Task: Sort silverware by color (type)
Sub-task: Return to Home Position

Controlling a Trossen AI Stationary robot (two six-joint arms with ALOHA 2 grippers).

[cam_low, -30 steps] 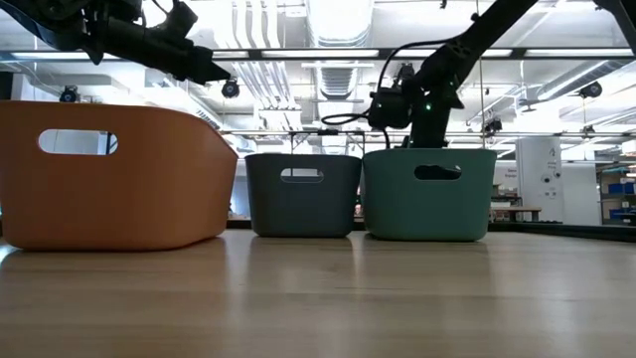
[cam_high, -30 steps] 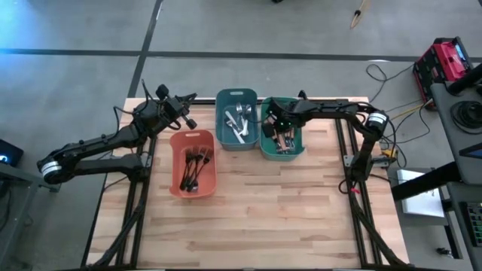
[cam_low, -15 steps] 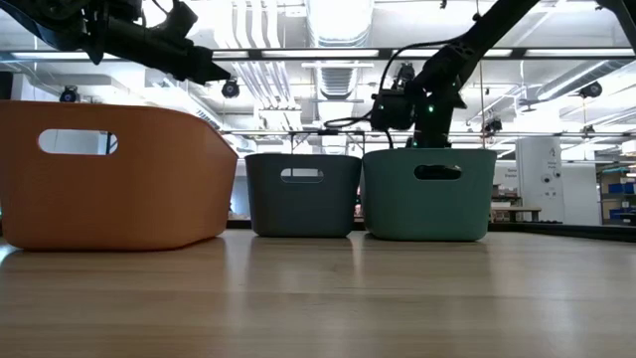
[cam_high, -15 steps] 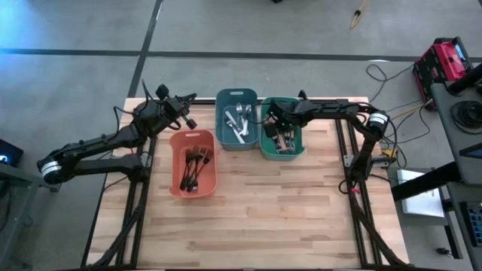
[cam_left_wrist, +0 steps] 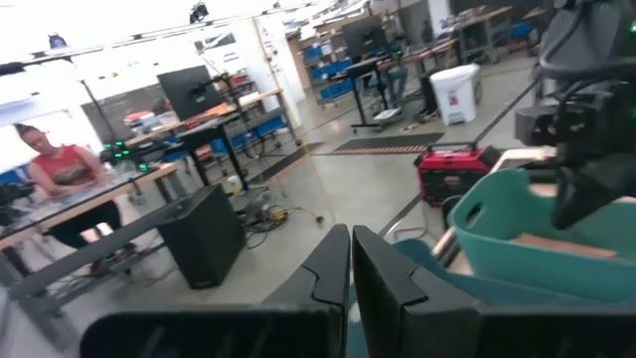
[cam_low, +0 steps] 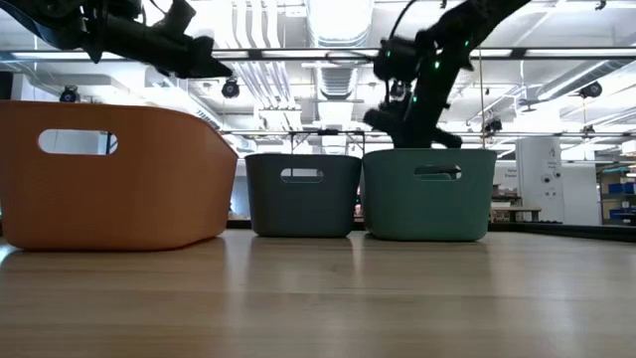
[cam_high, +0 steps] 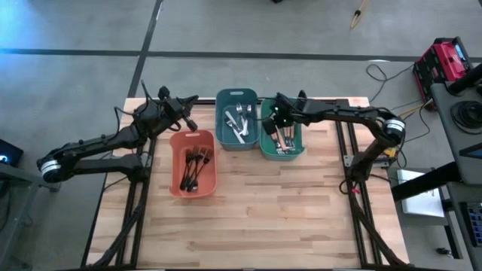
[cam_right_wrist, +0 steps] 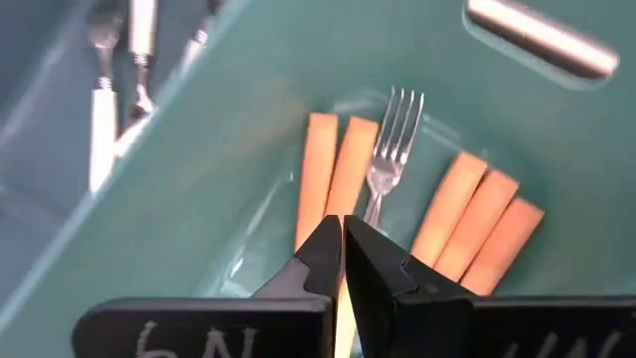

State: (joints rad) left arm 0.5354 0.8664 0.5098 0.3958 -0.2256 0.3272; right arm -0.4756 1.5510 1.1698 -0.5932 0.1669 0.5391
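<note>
The silverware lies sorted in three bins. Dark forks (cam_high: 194, 162) are in the salmon bin (cam_high: 178, 184), plain silver pieces (cam_high: 239, 120) in the blue bin (cam_high: 223, 135), and orange-handled pieces (cam_right_wrist: 475, 214) with a fork (cam_right_wrist: 396, 124) on the floor of the green bin (cam_high: 300, 150). My right gripper (cam_right_wrist: 342, 231) hangs shut in the green bin's far left part (cam_high: 274, 114), slanting down, nothing between its fingers. My left gripper (cam_high: 188, 113) is shut and level, above the salmon bin's far edge, also empty (cam_left_wrist: 350, 249).
The three bins stand side by side across the table's far half. The near half of the wooden table (cam_high: 286, 218) is bare wood. Beyond the table, a person (cam_left_wrist: 60, 169) sits at a desk in the room.
My right gripper has risen within the green bin, staying shut, and now hangs with its fingertips just below the bin's rim. The pieces in the bin lie as before.
</note>
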